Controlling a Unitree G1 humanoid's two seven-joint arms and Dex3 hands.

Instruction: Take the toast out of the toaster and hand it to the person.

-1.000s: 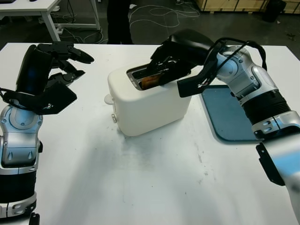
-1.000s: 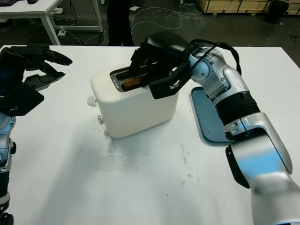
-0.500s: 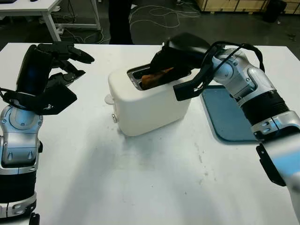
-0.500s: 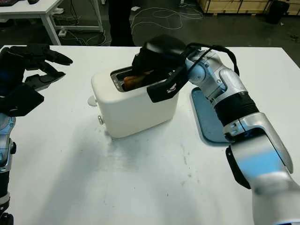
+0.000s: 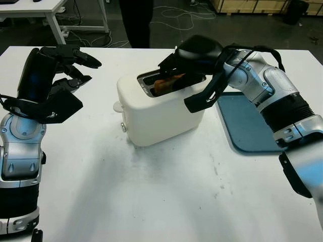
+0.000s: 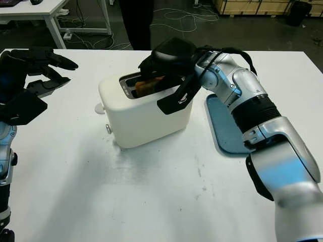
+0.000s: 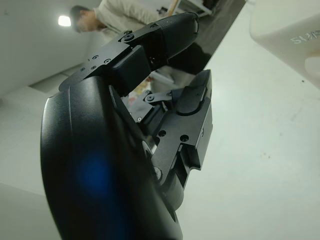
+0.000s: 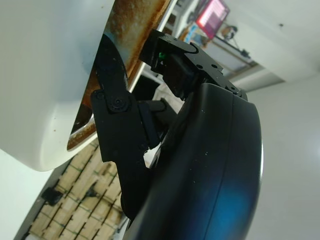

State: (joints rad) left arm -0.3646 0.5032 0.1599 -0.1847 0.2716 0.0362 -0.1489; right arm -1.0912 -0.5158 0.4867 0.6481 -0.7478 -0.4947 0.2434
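A white toaster (image 5: 156,113) stands mid-table. A brown slice of toast (image 5: 166,83) sticks partly out of its top slot, tilted. My right hand (image 5: 174,70) reaches over the toaster from the right and is closing on the toast. In the right wrist view its black fingers (image 8: 117,105) are closing around the crusty edge of the toast (image 8: 137,35) just above the toaster's wall (image 8: 45,75). My left hand (image 5: 75,65) is held up over the table's left side, open, well apart from the toaster. A person (image 5: 136,20) stands at the table's far edge.
A blue tray (image 5: 247,126) lies flat to the right of the toaster, under my right forearm. Beyond the far edge are a white desk (image 5: 45,10) and cables on the floor. White tabletop (image 5: 151,191) stretches in front of the toaster.
My right hand has turned and closed further around the toast, and the slice now stands a little higher in the slot. The person has shifted slightly right. My left hand has not moved.
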